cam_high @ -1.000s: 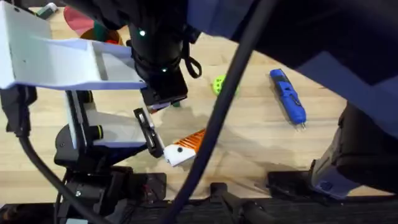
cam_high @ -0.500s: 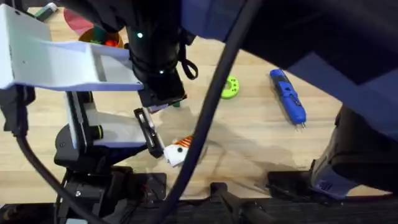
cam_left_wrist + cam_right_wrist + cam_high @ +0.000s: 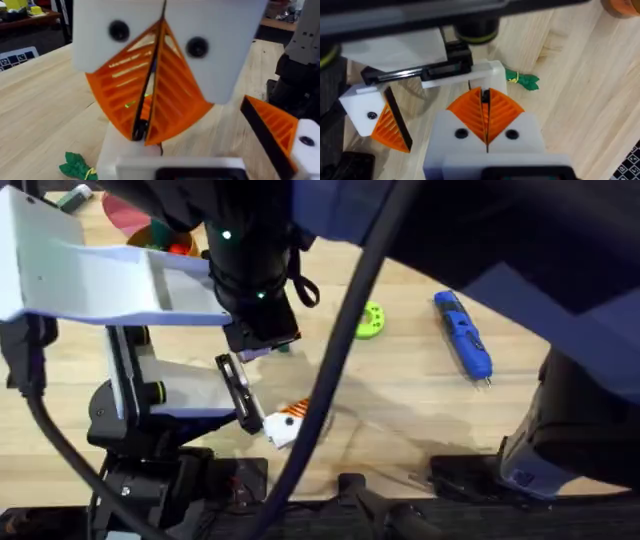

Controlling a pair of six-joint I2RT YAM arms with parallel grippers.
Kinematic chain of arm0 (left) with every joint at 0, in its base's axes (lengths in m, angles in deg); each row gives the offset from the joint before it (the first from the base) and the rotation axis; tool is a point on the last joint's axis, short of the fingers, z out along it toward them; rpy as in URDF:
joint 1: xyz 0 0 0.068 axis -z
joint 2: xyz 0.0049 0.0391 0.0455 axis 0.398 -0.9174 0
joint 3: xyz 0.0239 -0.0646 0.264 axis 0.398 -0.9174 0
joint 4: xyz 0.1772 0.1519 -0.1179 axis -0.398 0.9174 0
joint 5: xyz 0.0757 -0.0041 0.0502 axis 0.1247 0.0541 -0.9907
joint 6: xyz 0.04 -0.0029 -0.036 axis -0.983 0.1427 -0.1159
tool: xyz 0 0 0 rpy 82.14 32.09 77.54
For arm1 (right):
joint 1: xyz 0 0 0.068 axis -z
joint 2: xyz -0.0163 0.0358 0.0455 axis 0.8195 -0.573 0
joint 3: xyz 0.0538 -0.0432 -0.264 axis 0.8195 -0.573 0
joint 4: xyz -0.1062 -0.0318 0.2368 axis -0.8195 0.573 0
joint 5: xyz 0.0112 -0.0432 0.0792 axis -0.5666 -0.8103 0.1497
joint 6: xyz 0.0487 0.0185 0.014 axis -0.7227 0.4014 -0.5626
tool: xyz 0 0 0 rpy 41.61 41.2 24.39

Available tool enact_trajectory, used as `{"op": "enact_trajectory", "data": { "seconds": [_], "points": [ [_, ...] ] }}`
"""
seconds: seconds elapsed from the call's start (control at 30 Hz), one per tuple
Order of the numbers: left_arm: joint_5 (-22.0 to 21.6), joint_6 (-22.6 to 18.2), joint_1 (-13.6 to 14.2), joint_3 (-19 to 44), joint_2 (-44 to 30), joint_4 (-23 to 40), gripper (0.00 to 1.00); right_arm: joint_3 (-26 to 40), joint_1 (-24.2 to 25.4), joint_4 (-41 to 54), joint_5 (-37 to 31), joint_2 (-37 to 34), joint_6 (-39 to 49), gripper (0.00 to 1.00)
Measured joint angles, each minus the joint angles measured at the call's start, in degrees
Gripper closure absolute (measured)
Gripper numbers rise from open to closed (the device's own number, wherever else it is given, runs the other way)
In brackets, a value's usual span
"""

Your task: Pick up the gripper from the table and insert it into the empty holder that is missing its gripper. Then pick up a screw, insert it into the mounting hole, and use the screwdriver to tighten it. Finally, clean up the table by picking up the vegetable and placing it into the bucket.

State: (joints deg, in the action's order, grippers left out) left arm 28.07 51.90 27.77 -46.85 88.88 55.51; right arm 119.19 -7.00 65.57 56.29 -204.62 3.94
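Near the arm bases, toward the front edge of the wooden worktop (image 3: 400, 395), the orange wedge-shaped gripper (image 3: 300, 412) is sitting against the white holder (image 3: 280, 432). Its dark edge is showing in both wrist views, and a dark screw head is showing in the holder's white face.

Just beside the holder, the left claw (image 3: 142, 135) is hanging above a white block (image 3: 112, 150). Its orange ribbed pads (image 3: 172, 100) are nearly closed, with a narrow gap showing, and I cannot tell whether anything thin is caught between them. The right claw (image 3: 484, 95) is hovering close by the holder too. It is closed, with its two orange pads (image 3: 502, 112) meeting along a narrow seam. A black bar (image 3: 420, 74) is crossing just beyond its tip.

A little beyond the holder, the vegetable (image 3: 522, 80) is lying flat on the wood, apart from both claws. It is a small dark-green leafy bundle with a yellowish band.

Farther from the holder, to the right in the overhead view, a lime-green disc (image 3: 370, 321) is resting on the worktop. Farther right again, well apart from the holder, the blue screwdriver (image 3: 462, 335) is lying with its metal bit pointing toward the front edge.

Farthest from the holder, at the back left, the orange bucket (image 3: 160, 236) is standing next to a pink object (image 3: 122, 216).
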Motion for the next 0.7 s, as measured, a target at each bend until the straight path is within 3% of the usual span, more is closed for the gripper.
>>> {"op": "enact_trajectory", "data": {
  "seconds": [0.63,0.67,0.7],
  "points": [
    [0.02,0.00,0.00,0.00,0.00,0.00,0.015,0.00,0.09,0.02,0.00,-0.02,0.00,0.995],
    [0.02,0.00,0.00,0.00,0.00,0.00,0.015,-0.02,0.09,0.02,0.00,-0.02,-0.15,0.968],
    [0.02,0.00,0.00,0.00,-0.02,0.00,0.015,-0.02,0.09,0.04,0.04,-0.02,-0.13,0.836]
  ]
}}
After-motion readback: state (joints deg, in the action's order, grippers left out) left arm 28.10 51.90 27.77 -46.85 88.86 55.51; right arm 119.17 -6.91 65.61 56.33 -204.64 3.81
